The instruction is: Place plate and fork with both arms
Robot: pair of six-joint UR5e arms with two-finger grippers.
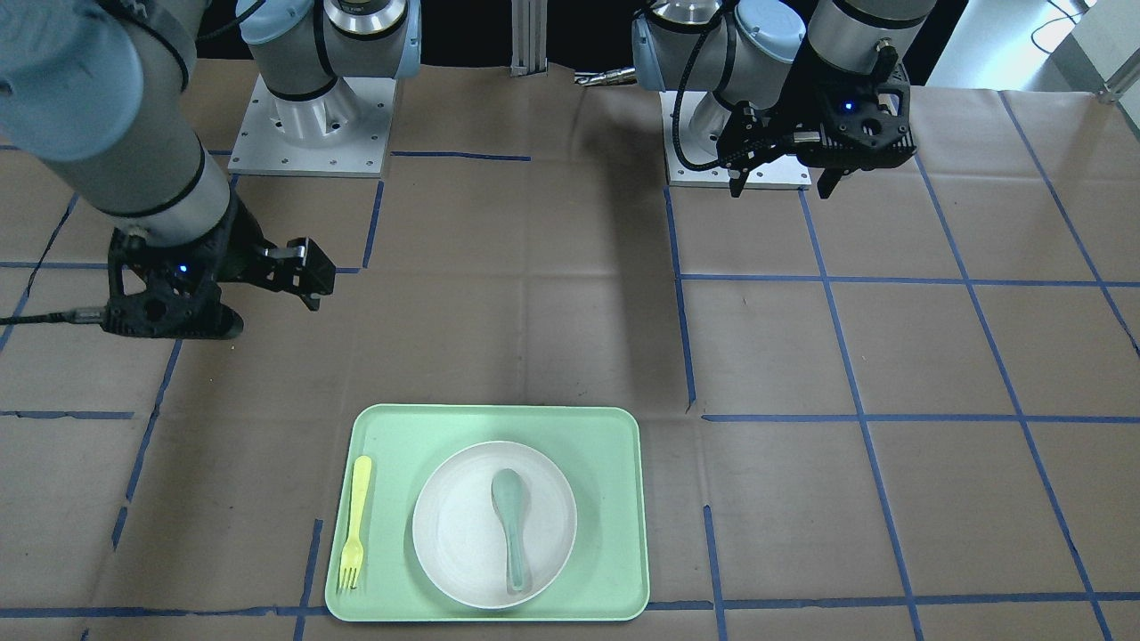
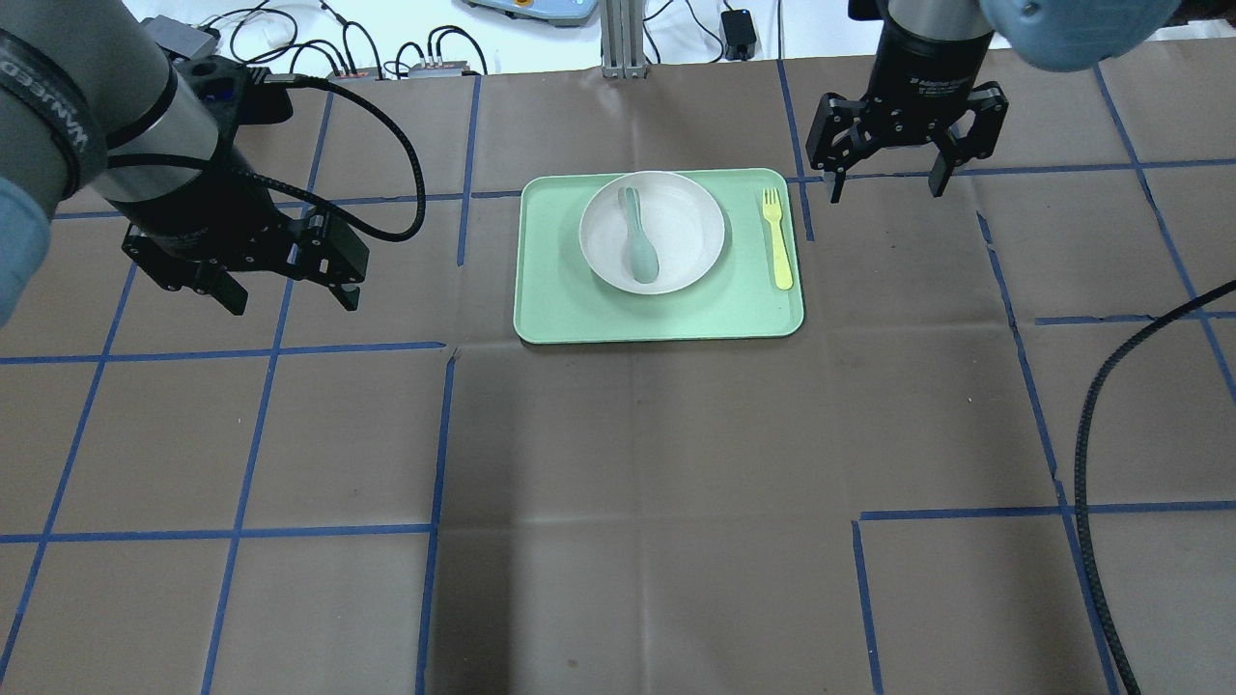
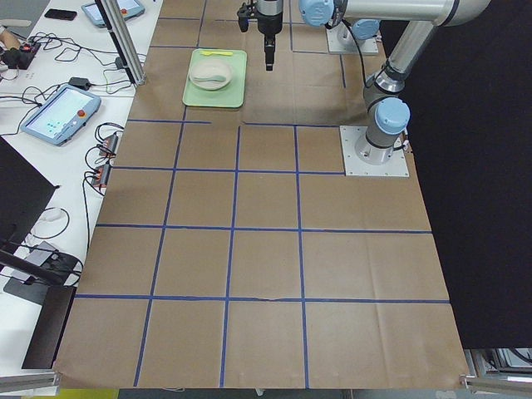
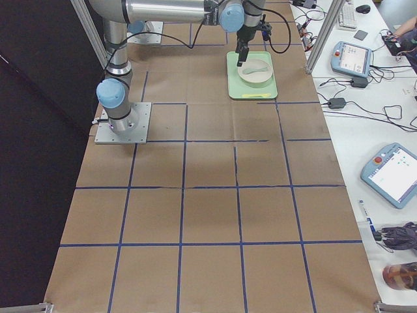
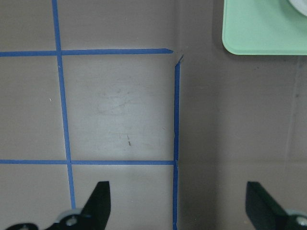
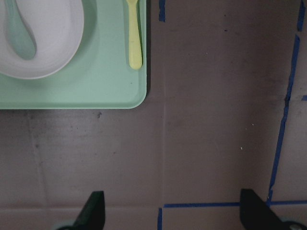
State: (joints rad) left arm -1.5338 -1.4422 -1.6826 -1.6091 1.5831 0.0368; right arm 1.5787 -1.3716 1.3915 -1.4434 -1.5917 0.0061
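Jaws on both arms stand wide apart with nothing between them. The left gripper (image 2: 294,301) hangs to the left of the tray (image 2: 666,314), and the right gripper (image 2: 885,191) to its right. Each wrist camera shows only a near corner of the tray, so both seem to sit on the robot's side of it, touching nothing.

The plate (image 2: 700,208) rests in the middle of the tray with a grey-green spoon (image 2: 637,241) lying loose in it, bowl end nearer the robot. It looks like light, stiff, smooth plastic, so the raised rim is the likely place to pinch, probably on the side toward the tray's right edge, away from the spoon. It should be carried level, or the spoon will likely slide.

The fork (image 2: 777,241) lies flat along the tray's right edge, just beside the plate, with its tines pointing away from the robot. It is slim, light and low. I would pinch it across mid-handle, though the tray's lip leaves one finger little room and the fork may skid.
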